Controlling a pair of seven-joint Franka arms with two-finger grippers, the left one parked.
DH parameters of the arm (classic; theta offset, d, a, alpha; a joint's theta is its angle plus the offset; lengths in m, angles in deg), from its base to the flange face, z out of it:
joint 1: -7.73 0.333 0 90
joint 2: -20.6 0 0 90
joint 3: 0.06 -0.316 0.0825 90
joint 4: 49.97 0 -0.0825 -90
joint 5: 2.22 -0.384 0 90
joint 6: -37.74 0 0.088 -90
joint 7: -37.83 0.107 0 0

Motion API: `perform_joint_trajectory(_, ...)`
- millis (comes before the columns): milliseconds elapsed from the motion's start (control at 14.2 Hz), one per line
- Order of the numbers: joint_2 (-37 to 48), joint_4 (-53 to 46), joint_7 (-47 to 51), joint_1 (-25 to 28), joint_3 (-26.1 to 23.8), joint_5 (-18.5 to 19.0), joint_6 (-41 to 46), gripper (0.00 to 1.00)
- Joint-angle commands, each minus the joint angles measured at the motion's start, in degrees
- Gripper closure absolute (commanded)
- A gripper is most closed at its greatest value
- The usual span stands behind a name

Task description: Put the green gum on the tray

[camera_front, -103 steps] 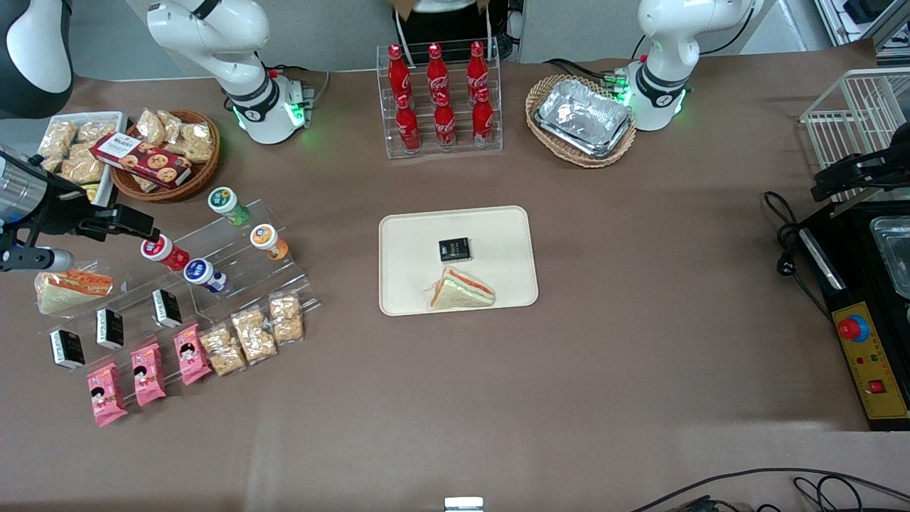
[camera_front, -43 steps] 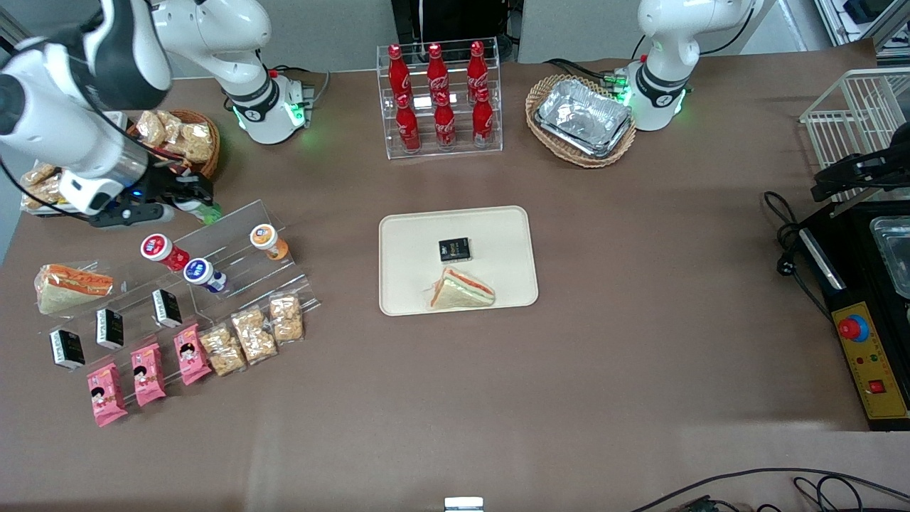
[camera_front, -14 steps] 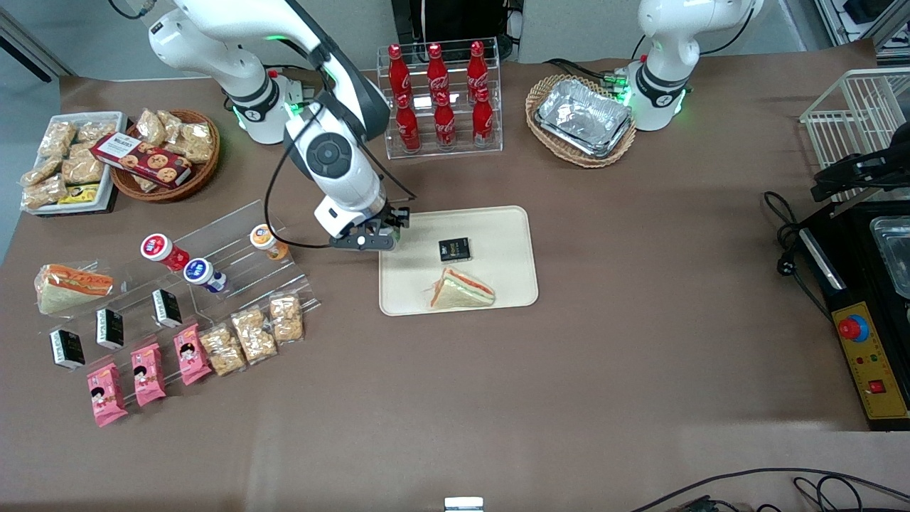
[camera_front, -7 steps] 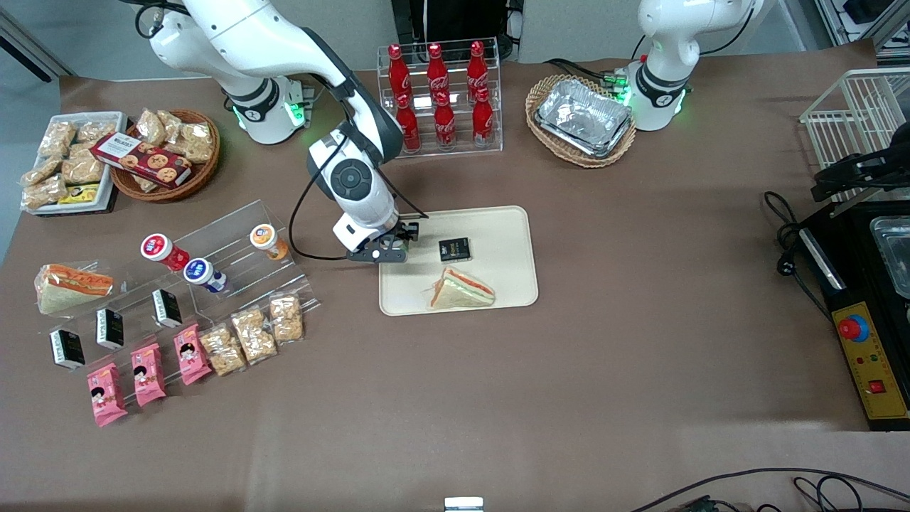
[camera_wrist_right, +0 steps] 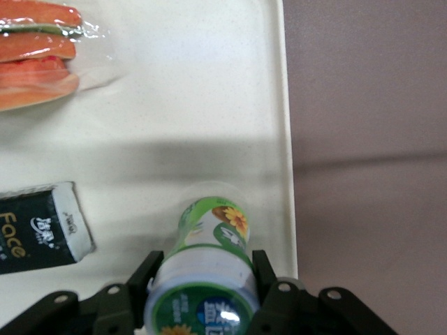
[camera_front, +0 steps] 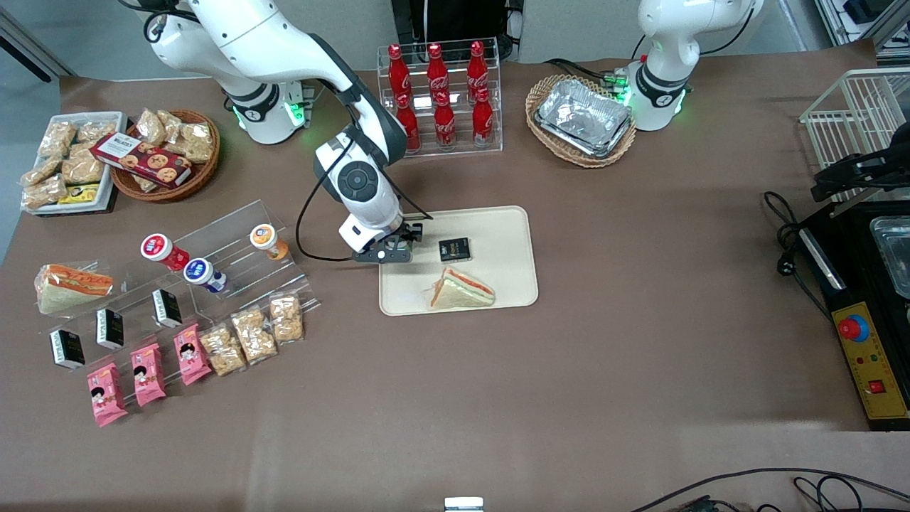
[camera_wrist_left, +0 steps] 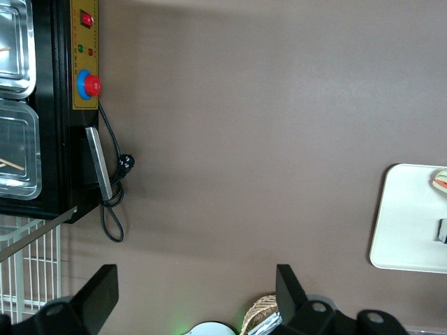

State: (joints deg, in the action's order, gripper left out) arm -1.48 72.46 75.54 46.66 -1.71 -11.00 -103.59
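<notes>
My right gripper (camera_front: 389, 250) hangs over the cream tray (camera_front: 498, 284), at the tray's end toward the working arm. In the right wrist view the gripper (camera_wrist_right: 204, 273) is shut on the green gum (camera_wrist_right: 209, 255), with a black finger on each side of its white lid. The bottle points down at the tray (camera_wrist_right: 195, 105), just inside the rim; whether its base touches I cannot tell. In the front view the wrist hides the gum. A wrapped sandwich (camera_front: 462, 290) and a black packet (camera_front: 454, 249) lie on the tray, the packet (camera_wrist_right: 38, 237) close beside the gum.
An acrylic step stand (camera_front: 234, 270) toward the working arm's end holds red-lidded (camera_front: 160, 249), blue-lidded (camera_front: 201, 272) and orange (camera_front: 266, 240) bottles, with snack packs in front of it. A cola rack (camera_front: 441, 99) and a basket of foil trays (camera_front: 583, 117) stand farther from the camera.
The gum has left the stand's top step in my gripper. The gripper has carried it to a spot just inside the tray's rim and now holds still.
</notes>
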Motion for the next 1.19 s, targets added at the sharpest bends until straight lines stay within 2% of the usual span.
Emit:
perform_joint_trajectory(0,-0.7,-0.8,0.6,0.5,0.5,-0.7,-1.0,0.02)
perform_joint_trajectory(211,1.7,-0.9,-0.5,-1.0,0.9,-0.6,0.4,0.01)
perform_joint_trajectory(421,7.6,-0.9,-1.1,-5.7,1.1,-0.4,5.3,0.01)
perform_joint_trajectory(772,19.1,-1.2,-13.2,-17.0,1.2,0.0,18.1,0.01)
perform_joint_trajectory(1123,25.6,-3.4,-23.1,-28.0,1.2,0.1,27.3,0.01)
